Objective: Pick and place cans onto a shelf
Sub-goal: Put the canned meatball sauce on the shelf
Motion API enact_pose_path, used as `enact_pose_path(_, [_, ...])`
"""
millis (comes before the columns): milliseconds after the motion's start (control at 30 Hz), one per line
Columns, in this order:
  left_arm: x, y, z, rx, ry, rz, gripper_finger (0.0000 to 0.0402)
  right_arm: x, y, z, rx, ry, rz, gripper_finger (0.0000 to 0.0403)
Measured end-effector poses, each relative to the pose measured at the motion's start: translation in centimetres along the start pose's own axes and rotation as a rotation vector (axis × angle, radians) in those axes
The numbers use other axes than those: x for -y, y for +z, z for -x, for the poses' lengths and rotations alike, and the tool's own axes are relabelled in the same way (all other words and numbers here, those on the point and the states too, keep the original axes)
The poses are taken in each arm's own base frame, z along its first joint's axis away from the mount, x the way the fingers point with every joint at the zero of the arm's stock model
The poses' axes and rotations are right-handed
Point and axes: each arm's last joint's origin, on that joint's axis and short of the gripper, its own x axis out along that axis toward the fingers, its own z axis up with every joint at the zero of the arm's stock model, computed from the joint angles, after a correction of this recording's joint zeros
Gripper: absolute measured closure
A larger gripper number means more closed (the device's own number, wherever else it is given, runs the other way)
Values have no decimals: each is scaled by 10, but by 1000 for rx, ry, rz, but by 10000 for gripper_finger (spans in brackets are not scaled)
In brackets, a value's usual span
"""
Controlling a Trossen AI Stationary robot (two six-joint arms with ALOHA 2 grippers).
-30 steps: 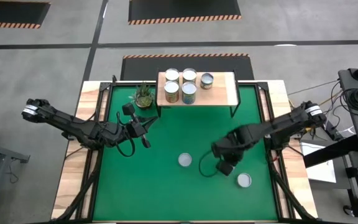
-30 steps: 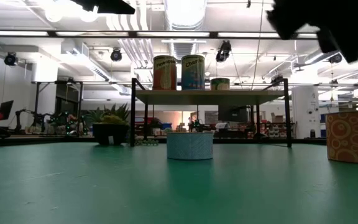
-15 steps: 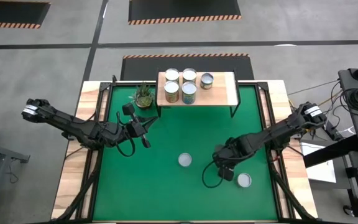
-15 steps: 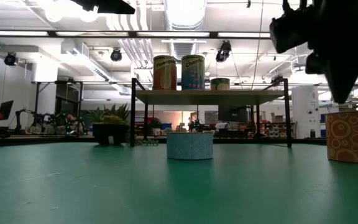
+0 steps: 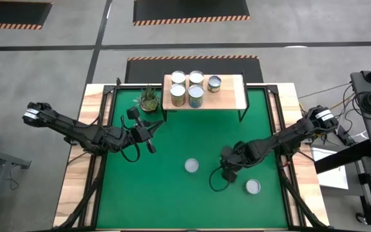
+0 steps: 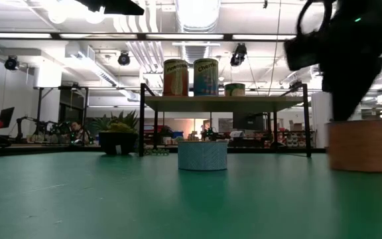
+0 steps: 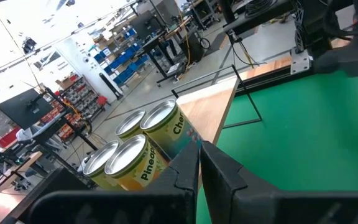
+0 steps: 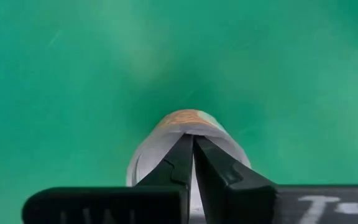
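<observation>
Two cans stand on the green mat: a blue-labelled can [image 5: 192, 166] [image 6: 202, 155] and an orange-labelled can [image 5: 253, 187] [image 6: 358, 145]. My right gripper [image 8: 192, 142] [image 6: 345, 114] is shut and points steeply down over the orange-labelled can's silver top. Several more cans [image 5: 187, 87] [image 7: 143, 144] stand on the pale wood shelf [image 5: 230, 94] [image 6: 224, 103] at the far edge. My left gripper [image 7: 199, 155] [image 5: 152, 129] is shut, held level above the mat's left half, and faces the shelf. My right gripper's shut fingers [image 8: 180, 163] come from above, slanting down onto the orange-labelled can's top [image 8: 151, 158]. In the low view the tips end right at the can's upper edge [image 6: 350, 122]. I cannot tell whether they touch it. The can stands upright on the mat.
A small potted plant [image 5: 149, 98] [image 6: 119, 138] stands left of the shelf. The mat's [image 5: 160, 193] near left part is open. Wooden table edges [image 5: 73, 193] run along both sides, and a cable loop [image 5: 216, 184] hangs below the right arm.
My right gripper has come down over the orange-labelled can and tipped to point more steeply downward, rolling a little, still shut. In the low view that can now shows blurred and a little farther toward the table's left.
</observation>
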Motion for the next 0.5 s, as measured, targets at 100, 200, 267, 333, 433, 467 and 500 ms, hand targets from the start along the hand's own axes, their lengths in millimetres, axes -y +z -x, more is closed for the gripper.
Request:
enact_pose_path(100, [0,0,0,0,1,0,402,15,11,0,54,-88,-232,394])
enact_pose_path(200, [0,0,0,0,0,1,402,30,14,9,-30,-145,-344,394])
enact_pose_path(267, [0,0,0,0,0,0,402,35,12,17,-56,-173,-359,394])
enact_pose_path(333, [0,0,0,0,0,0,402,39,11,24,-58,-180,-369,394])
enact_pose_path(433, [0,0,0,0,0,0,402,43,9,35,-32,-175,-380,394])
enact_pose_path(467, [0,0,0,0,0,0,402,45,7,37,-35,-185,-382,394])
enact_pose_path(500, [0,0,0,0,0,0,402,48,4,39,-42,-200,-385,394])
